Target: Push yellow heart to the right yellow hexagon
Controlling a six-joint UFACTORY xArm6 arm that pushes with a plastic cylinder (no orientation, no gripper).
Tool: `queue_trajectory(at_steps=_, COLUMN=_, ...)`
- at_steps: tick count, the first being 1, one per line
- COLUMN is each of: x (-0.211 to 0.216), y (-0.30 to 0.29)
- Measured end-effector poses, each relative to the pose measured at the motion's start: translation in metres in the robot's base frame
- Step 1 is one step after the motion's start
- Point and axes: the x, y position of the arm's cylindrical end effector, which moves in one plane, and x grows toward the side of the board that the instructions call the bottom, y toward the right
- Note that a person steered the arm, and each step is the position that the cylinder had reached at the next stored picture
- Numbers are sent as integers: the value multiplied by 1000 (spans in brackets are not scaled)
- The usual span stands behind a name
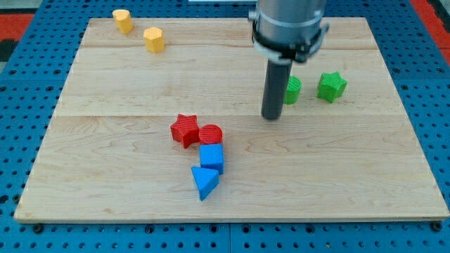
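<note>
You see my tip [272, 117] standing on the wooden board [105, 169], a little to the right of the board's centre. It is a plain dark rod with no jaws, so there is nothing on it to spread or press together, and it holds nothing. The two yellow blocks are far from my tip, in the top left corner of the board. One yellow block [122, 20] lies almost at the top edge, and the other yellow block [154, 39] lies just beside it, lower and to the right, with a small gap between them. From this view you cannot tell for sure which one is the heart and which one is the hexagon. My tip touches no block.

Just to the right of the rod there is a green block [292, 89], partly hidden behind it, and further right a green star [331, 86]. Below and to the left of my tip you find a red star [185, 130] touching a red cylinder [210, 134]. Under them a blue cube [211, 157] touches a blue triangle [204, 181].

The board is of light wood. It rests on a blue perforated table [28, 84]. In the top corners of the view a red surface [17, 14] shows.
</note>
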Motion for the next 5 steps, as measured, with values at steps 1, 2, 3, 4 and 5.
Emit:
queue_trajectory(at_steps=1, x=-26, y=13)
queue_trajectory(at_steps=2, x=-20, y=50)
queue_trajectory(at_steps=3, x=1, y=14)
queue_trajectory(at_steps=4, x=-10, y=-93)
queue_trajectory(at_steps=5, x=-35, y=-218)
